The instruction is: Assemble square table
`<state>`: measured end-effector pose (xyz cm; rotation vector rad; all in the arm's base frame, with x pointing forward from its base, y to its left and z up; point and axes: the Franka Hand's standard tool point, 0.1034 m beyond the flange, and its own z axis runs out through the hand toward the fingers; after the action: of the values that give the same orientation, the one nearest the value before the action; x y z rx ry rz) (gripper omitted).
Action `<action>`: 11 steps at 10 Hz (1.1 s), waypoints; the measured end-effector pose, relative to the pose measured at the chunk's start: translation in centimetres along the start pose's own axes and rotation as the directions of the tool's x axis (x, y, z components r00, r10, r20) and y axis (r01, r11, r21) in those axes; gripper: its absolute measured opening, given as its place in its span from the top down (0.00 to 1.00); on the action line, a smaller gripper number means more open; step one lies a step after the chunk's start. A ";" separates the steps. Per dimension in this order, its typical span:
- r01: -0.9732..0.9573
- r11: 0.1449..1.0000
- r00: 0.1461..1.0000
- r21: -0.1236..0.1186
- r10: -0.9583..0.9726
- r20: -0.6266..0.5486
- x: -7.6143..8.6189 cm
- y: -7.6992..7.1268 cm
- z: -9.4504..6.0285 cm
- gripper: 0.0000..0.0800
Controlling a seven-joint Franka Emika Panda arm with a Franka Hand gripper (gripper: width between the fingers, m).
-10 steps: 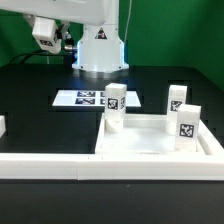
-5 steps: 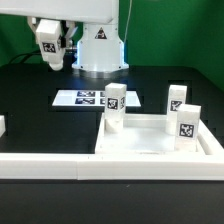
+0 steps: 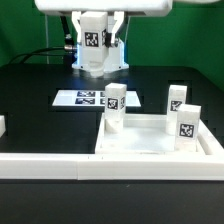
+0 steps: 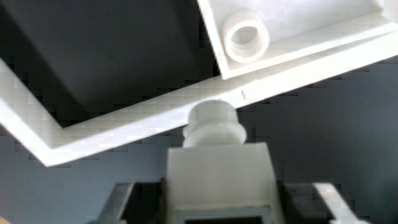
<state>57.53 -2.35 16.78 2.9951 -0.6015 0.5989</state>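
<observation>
My gripper (image 3: pixel 92 46) hangs high at the back centre of the exterior view, shut on a white leg post (image 3: pixel 92 38) whose tag faces the camera. In the wrist view the same leg post (image 4: pixel 221 150) sticks out between the two fingers (image 4: pixel 135 203), rounded tip forward. Ahead of it lies the square table slab (image 4: pixel 302 25) with an open corner hole (image 4: pixel 246 40). In the exterior view the slab (image 3: pixel 150 143) lies at the front, well below the gripper. Three leg posts stand upright on it (image 3: pixel 114 108), (image 3: pixel 177 98), (image 3: pixel 186 122).
The marker board (image 3: pixel 84 98) lies flat on the black table behind the slab. Long white rails (image 3: pixel 45 166) run along the front and around the slab, seen as an L-shaped white rail (image 4: pixel 107 120) in the wrist view. The robot base (image 3: pixel 100 60) stands behind.
The gripper has swung from the exterior view's upper left to the top centre with the leg post in it, turning so the tag faces the camera. The slab and standing legs have not moved.
</observation>
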 end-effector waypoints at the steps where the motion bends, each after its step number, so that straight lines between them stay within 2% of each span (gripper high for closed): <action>1: 0.010 1.000 1.000 0.008 -0.010 -0.029 0.2 -0.4 0.1 0.64; 4: 0.020 1.000 0.999 0.008 -0.019 -0.035 0.1 -0.4 0.3 0.64; 5: 0.005 1.000 0.993 0.015 -0.003 -0.120 0.3 0.4 0.9 0.64; 6: -0.010 1.000 0.990 0.004 0.010 -0.140 0.0 0.7 2.4 0.64; 7: 0.004 1.000 0.988 0.010 -0.002 -0.153 1.7 -0.4 3.0 0.64; 8: 0.002 1.000 0.985 0.015 0.000 -0.171 1.9 -1.1 3.7 0.64; 9: 0.014 1.000 0.986 0.004 -0.013 -0.167 0.8 -1.4 5.2 0.64; 11: 0.034 0.999 0.987 -0.007 -0.035 -0.155 -0.8 -2.0 6.8 0.64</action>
<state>60.08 -0.88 10.23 2.9128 -0.5384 0.8170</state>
